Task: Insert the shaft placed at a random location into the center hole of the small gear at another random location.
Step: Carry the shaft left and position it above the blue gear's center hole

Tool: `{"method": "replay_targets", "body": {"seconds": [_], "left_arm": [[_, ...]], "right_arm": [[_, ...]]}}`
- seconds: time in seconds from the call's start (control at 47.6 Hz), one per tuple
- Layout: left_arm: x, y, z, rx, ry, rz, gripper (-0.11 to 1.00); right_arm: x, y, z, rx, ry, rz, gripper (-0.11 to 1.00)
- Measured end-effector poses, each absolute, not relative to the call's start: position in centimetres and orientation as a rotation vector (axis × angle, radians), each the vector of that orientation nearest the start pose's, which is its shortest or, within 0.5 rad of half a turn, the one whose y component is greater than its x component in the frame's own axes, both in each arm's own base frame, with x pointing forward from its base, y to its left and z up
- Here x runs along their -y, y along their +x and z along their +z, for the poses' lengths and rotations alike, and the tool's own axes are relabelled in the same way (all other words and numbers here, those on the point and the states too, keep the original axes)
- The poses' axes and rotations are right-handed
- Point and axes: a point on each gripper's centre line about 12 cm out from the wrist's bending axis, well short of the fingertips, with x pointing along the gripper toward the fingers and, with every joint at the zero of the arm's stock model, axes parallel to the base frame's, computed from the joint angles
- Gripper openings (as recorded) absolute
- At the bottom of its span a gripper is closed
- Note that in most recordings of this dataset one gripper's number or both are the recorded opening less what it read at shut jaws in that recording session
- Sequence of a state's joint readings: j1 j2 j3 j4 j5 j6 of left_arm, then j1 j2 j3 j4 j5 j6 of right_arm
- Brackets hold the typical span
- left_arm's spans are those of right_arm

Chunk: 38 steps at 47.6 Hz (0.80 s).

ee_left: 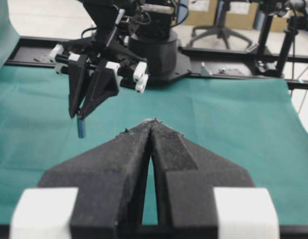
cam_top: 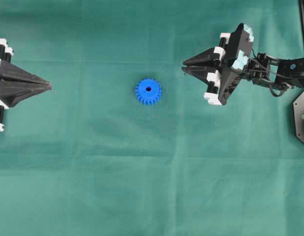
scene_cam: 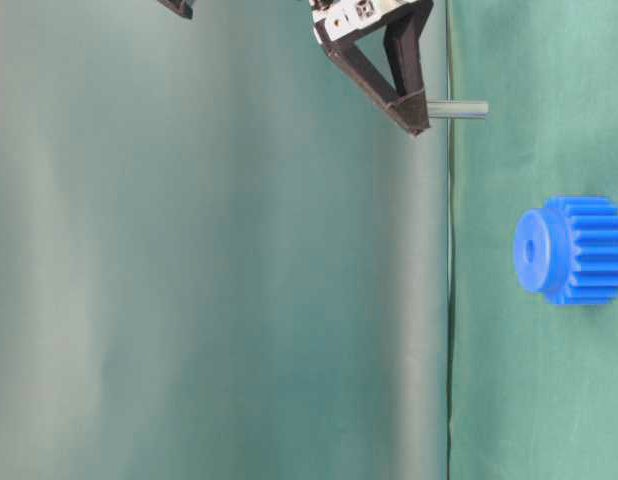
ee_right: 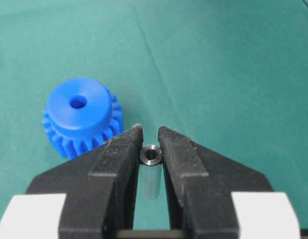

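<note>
1. Gear as landmark: the bright blue toothed plastic small gear lies flat on the green-clothed worktop, its dark center hole facing up.
2. Right claw, raised clear of the gear, pinches the thin silvery metal shaft.
3. Left claw, well apart from the gear, is closed, holding nothing.

No legible text in any view.
No word, number, brand or sign can be read on the small gear, the shaft or the green cloth.
</note>
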<state>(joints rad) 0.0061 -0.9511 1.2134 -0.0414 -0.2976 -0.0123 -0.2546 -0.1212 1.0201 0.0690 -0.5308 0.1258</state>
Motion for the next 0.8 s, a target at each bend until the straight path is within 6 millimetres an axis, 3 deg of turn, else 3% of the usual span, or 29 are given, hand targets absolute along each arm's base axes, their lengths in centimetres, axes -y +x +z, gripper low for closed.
{"method": "replay_targets", "body": {"seconds": [0.567,0.798], "left_arm": [[-0.3,19.8,27.7,0.042,-0.053,0.018,-0.01],[-0.3,19.8,27.7,0.046,-0.053,0.018,-0.01]], "right_arm": [[6.8,38.9,16.5,-0.340,0.177,-0.214,0.26],[6.6,40.2,16.6,-0.352,0.168,-0.198,0.26]]}}
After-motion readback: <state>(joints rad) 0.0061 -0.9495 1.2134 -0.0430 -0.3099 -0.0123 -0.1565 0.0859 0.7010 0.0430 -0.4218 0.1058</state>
